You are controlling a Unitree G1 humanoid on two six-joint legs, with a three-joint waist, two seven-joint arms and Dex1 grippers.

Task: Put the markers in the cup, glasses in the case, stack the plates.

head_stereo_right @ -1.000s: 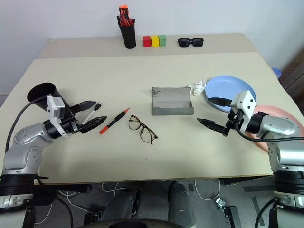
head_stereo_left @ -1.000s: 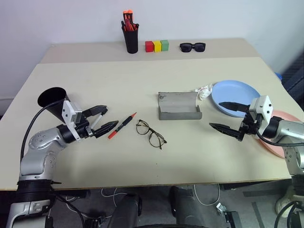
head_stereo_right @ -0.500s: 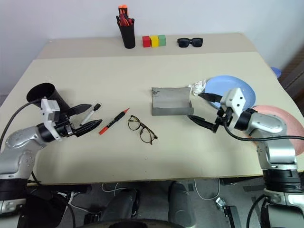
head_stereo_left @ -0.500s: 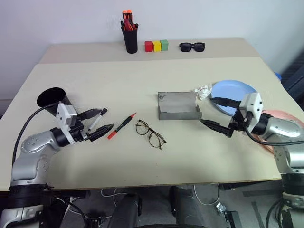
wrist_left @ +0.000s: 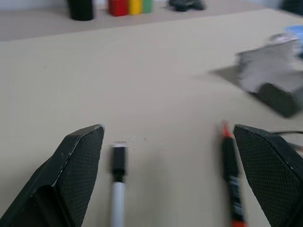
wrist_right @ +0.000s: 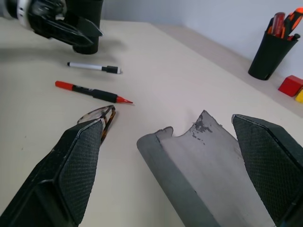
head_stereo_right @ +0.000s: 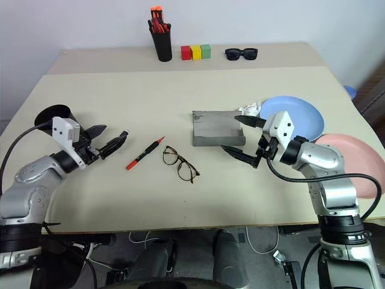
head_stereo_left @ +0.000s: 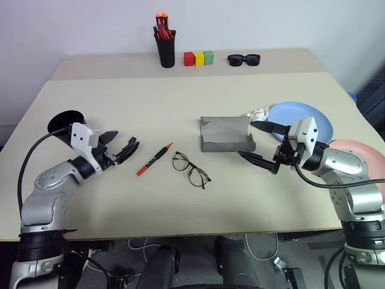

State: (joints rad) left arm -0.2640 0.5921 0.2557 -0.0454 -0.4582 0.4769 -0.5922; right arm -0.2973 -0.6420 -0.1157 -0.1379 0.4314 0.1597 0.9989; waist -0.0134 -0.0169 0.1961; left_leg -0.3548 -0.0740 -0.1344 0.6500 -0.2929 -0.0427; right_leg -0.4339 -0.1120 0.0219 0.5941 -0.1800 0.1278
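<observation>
Black fingers of my left gripper [head_stereo_left: 119, 147] gape empty with the red-tipped marker [head_stereo_left: 154, 159] just beyond them, so a skewed closing could roll it toward the glasses [head_stereo_left: 191, 170], while my right gripper [head_stereo_left: 258, 143] gapes beside the grey case [head_stereo_left: 225, 133].

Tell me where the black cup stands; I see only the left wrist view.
Observer: The cup stands just behind the left tool, by its wrist.
Operator: Are the glasses cased?
Observer: No, the glasses lie outside the case, left of it and nearer the robot.
Operator: Plates stacked?
Observer: No, the blue plate and the pink plate lie side by side.
</observation>
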